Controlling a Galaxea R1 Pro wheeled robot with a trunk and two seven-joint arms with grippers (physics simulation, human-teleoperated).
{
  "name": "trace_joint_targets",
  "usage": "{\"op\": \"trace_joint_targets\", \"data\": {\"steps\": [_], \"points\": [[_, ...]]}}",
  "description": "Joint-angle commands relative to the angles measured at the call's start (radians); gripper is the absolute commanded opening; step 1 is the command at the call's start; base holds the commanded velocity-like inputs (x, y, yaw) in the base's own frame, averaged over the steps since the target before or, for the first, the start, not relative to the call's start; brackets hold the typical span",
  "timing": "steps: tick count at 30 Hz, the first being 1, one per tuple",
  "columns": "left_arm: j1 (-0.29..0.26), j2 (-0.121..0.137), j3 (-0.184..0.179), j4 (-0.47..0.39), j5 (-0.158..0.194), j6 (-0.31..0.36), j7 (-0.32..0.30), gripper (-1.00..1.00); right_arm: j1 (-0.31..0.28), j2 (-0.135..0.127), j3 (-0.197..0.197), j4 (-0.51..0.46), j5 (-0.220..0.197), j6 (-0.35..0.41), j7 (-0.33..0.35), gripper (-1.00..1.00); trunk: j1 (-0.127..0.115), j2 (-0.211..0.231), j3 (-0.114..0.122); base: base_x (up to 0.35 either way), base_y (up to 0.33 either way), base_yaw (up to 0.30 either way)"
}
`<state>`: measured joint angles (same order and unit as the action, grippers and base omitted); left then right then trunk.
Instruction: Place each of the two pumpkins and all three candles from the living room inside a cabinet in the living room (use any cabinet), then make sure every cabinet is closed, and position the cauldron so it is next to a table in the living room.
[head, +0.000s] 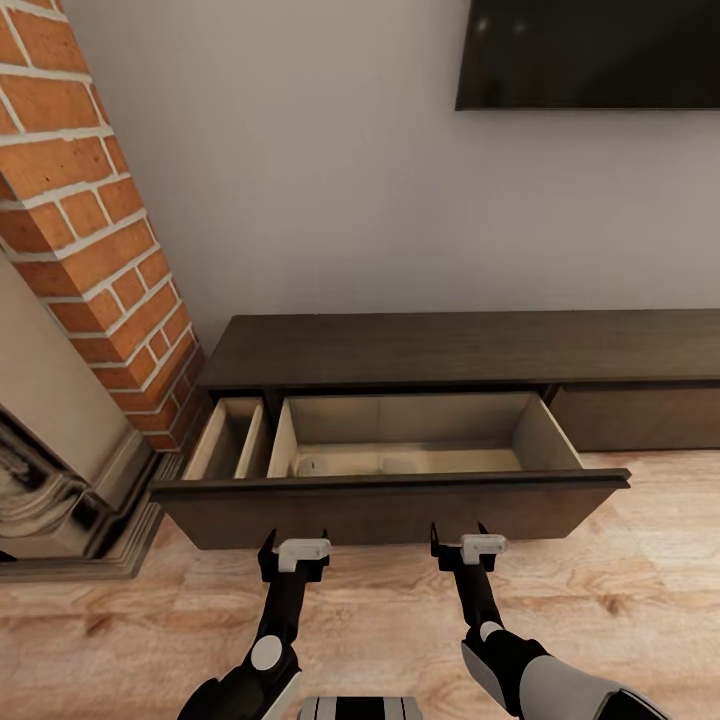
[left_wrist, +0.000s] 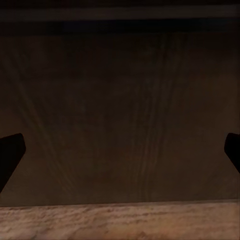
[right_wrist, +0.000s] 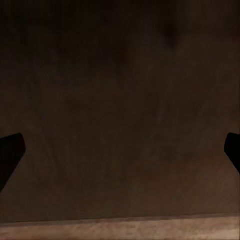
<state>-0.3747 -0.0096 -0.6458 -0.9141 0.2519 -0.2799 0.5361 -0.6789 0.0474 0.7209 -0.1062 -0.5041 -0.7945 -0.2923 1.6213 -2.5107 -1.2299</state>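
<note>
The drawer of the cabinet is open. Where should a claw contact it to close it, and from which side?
There is no handle, so do not grip the drawer: push its flat dark front panel from the room side, toward the wall. Both open claws, left and right, already face it, spread apart for an even push.

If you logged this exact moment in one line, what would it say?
cabinet: drawer pulled open | left gripper: open, facing drawer front | right gripper: open, facing drawer front | drawer contents: unclear
</note>
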Motion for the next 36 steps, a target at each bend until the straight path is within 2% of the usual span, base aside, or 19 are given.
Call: {"op": "trace_joint_targets", "data": {"steps": [1, 8, 19, 25, 27, 31, 36], "points": [[-0.001, 0.0, -0.004, 0.0, 0.01, -0.007, 0.004, 1.0, -0.001, 0.0, 0.008, 0.0, -0.004, -0.002, -0.007, 1.0, 0.0, 0.0, -0.001, 0.0, 0.0, 0.0], [-0.001, 0.0, -0.006, -0.005, 0.01, -0.007, 0.004, 1.0, -0.001, 0.0, 0.008, 0.0, -0.004, -0.002, -0.007, 1.0, 0.0, 0.0, -0.001, 0.0, 0.0, 0.0], [-0.001, 0.0, -0.008, -0.005, 0.01, -0.007, 0.004, 1.0, -0.001, 0.0, 0.008, 0.001, -0.005, -0.002, -0.007, 1.0, 0.005, -0.003, -0.043, 0.0, 0.0, 0.0], [-0.001, 0.0, -0.01, -0.005, 0.008, -0.007, 0.006, 1.0, -0.001, 0.0, 0.008, 0.0, -0.005, -0.001, -0.007, 1.0, 0.005, -0.003, -0.043, 0.0, 0.0, 0.0], [-0.001, -0.002, -0.011, -0.006, -0.001, -0.006, 0.01, 1.0, -0.001, 0.001, 0.008, 0.0, -0.005, 0.0, -0.007, 1.0, 0.005, -0.003, -0.043, 0.0, 0.0, 0.0], [-0.001, -0.006, -0.008, -0.005, -0.044, -0.006, 0.014, 1.0, -0.001, 0.0, 0.008, 0.001, -0.005, 0.0, -0.007, 1.0, 0.005, -0.003, -0.043, 0.0, 0.0, 0.0], [0.0, -0.006, -0.002, -0.001, -0.063, -0.005, 0.014, 1.0, -0.001, 0.0, 0.008, 0.001, -0.005, 0.0, -0.007, 1.0, 0.005, -0.003, -0.043, 0.115, 0.0, 0.0]]}}
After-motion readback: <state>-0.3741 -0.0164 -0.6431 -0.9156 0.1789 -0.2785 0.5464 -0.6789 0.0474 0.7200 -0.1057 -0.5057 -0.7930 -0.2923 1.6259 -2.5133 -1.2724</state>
